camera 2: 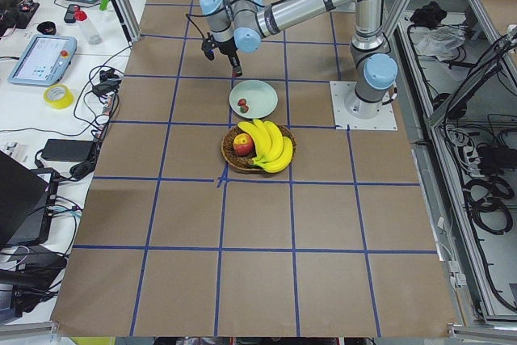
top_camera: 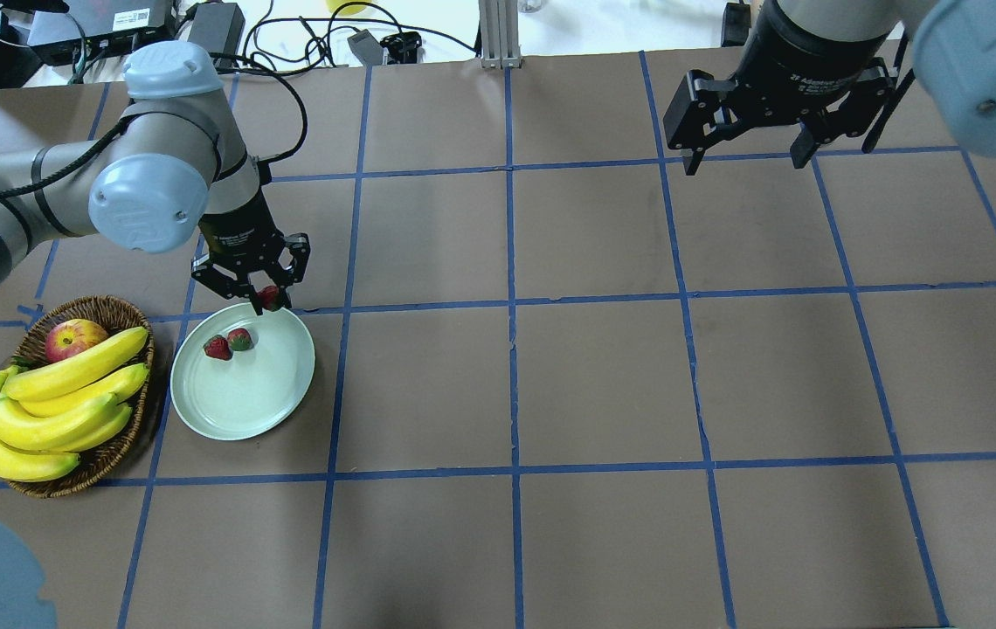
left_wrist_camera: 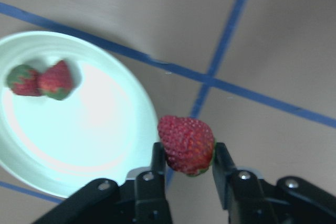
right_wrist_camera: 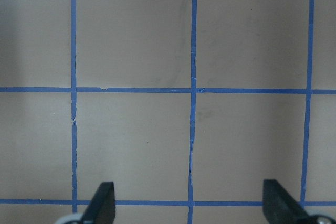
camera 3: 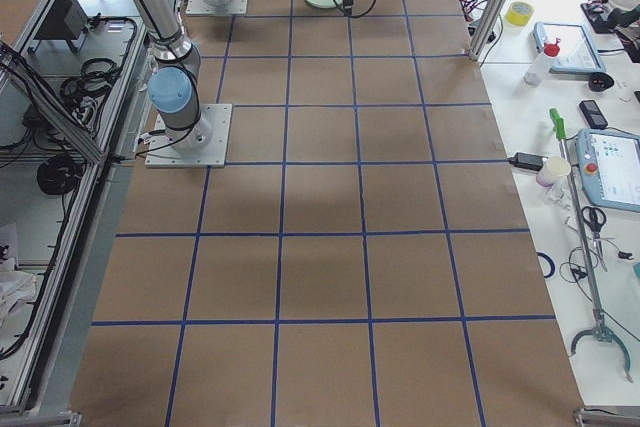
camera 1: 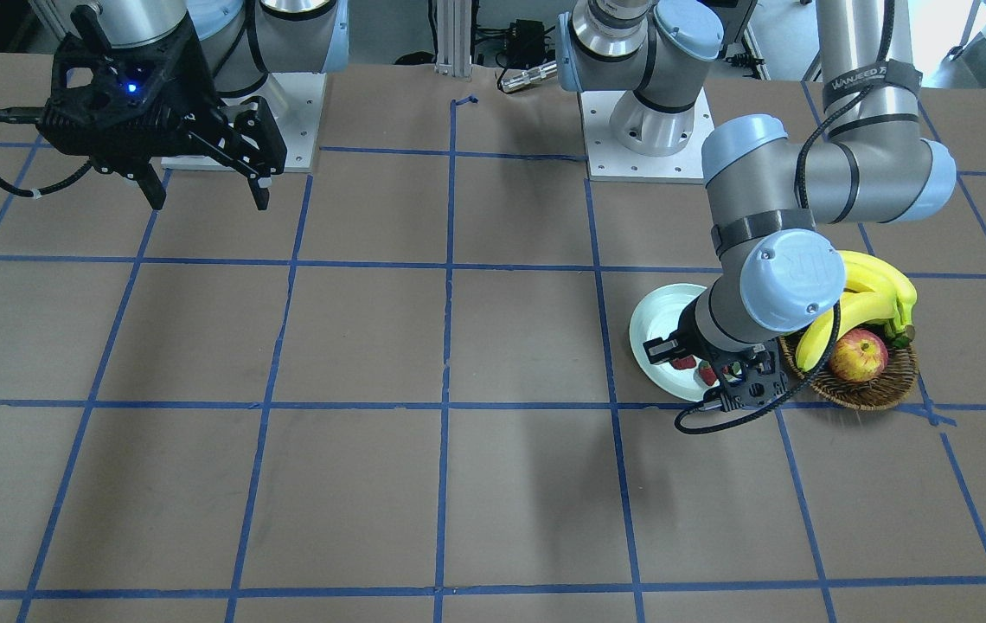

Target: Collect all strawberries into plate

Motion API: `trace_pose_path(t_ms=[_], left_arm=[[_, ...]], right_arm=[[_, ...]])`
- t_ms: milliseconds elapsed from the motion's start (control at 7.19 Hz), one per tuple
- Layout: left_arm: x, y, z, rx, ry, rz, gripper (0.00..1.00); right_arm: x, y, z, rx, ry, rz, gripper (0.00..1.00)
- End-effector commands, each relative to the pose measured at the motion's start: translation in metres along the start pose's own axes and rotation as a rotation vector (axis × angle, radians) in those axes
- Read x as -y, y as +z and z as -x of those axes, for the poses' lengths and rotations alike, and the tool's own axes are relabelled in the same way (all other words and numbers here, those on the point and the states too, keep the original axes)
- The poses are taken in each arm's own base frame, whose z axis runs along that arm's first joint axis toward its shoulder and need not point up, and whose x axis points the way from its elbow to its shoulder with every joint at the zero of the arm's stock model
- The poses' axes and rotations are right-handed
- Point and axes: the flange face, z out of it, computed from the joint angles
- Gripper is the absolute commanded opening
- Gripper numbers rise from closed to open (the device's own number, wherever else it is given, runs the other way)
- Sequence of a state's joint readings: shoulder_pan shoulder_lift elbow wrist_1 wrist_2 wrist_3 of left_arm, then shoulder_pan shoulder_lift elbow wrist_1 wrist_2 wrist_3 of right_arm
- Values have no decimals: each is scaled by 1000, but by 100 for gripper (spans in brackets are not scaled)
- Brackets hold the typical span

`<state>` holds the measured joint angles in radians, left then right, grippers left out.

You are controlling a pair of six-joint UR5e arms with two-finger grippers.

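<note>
The pale mint plate [top_camera: 245, 397] lies next to the basket; it also shows in the left wrist view [left_wrist_camera: 79, 145] and the front view [camera 1: 653, 324]. Two strawberries [top_camera: 217, 348] [top_camera: 240, 339] lie on the plate's far part, touching each other [left_wrist_camera: 54, 80]. My left gripper [top_camera: 266, 300] is shut on a third strawberry [left_wrist_camera: 186, 144] and holds it above the table just beyond the plate's far rim. My right gripper [top_camera: 750, 159] is open and empty, high over the far right of the table; its fingertips [right_wrist_camera: 102, 199] show over bare table.
A brown wicker basket [top_camera: 118, 313] with bananas [top_camera: 61, 402] and a red-yellow apple [top_camera: 74, 337] stands left of the plate. Blue tape lines grid the brown table. The arm bases [camera 1: 649, 147] stand at the robot's side.
</note>
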<state>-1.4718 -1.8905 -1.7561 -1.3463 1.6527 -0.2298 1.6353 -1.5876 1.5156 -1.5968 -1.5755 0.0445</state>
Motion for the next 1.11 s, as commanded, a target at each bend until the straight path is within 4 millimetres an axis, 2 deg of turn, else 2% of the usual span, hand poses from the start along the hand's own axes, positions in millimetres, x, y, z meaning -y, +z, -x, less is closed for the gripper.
trace_pose_path(t_ms=[0,139,278,417,556,695,834,973], left_arm=[[2,38,28,8,-21,78,0],[2,39,29,10,-33,78,42],[4,34,28,3,-43,69,99],[6,21,29,-8,-46,43,100],[10,-3,30,-21,-50,-4,100],[19,-37,30,-38,-43,-72,100],[20,-81,22,-102,-39,-139,100],[14,-114,19,-130,-10,-197,100]], right_arm=[[0,0,0,-1,0,0,100],[0,0,0,-1,0,0,100],[0,0,0,0,0,0,100],[0,0,0,-1,0,0,100],[0,0,0,0,0,0,100],[0,0,0,-1,0,0,100],[0,0,0,-1,0,0,100],[0,0,0,-1,0,0,100]])
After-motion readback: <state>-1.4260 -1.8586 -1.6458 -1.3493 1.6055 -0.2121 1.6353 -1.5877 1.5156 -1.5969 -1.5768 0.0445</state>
